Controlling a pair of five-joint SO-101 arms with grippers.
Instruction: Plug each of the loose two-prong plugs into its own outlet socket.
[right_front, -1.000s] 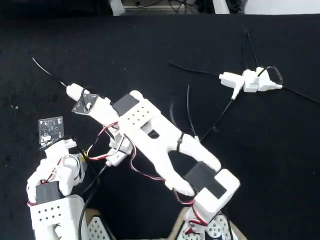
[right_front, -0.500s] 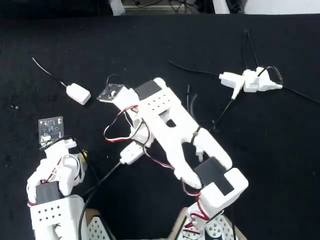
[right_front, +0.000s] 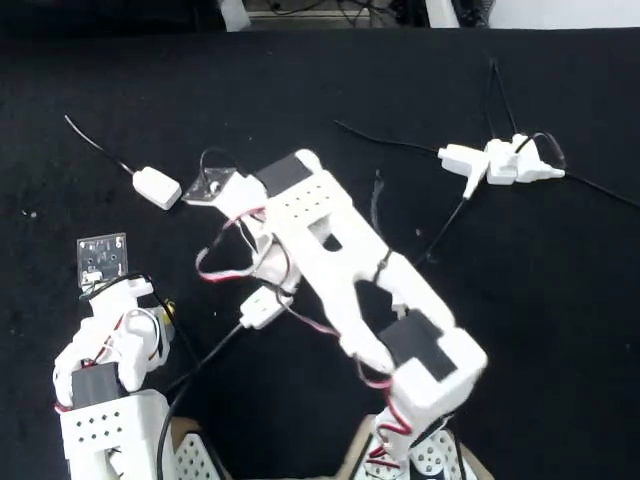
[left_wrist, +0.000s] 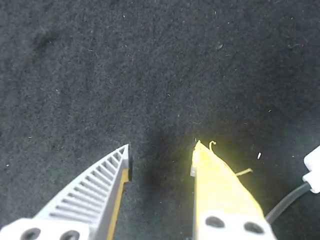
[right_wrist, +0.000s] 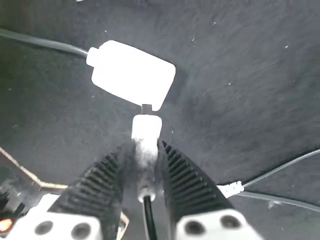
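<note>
A white outlet socket (right_front: 157, 187) lies on the black cloth at the left, its thin wire running up and left. My right gripper (right_front: 207, 187) is beside another white socket at the front middle, shut on a small white two-prong plug (right_wrist: 146, 131) with a black cord. In the right wrist view the plug points at that second socket (right_wrist: 132, 75), and a short dark bit of prong shows between them. My left gripper (left_wrist: 160, 150) hangs open over bare cloth, on the left arm (right_front: 110, 345) folded at the front left.
At the back right a white cluster of plug and socket pieces (right_front: 503, 160) lies among black cords. Red wires hang beneath the right arm. A thin black cord (right_front: 377, 205) trails across the middle.
The right gripper drew back to the right with the plug, then edged left again. The left arm has kept still.
</note>
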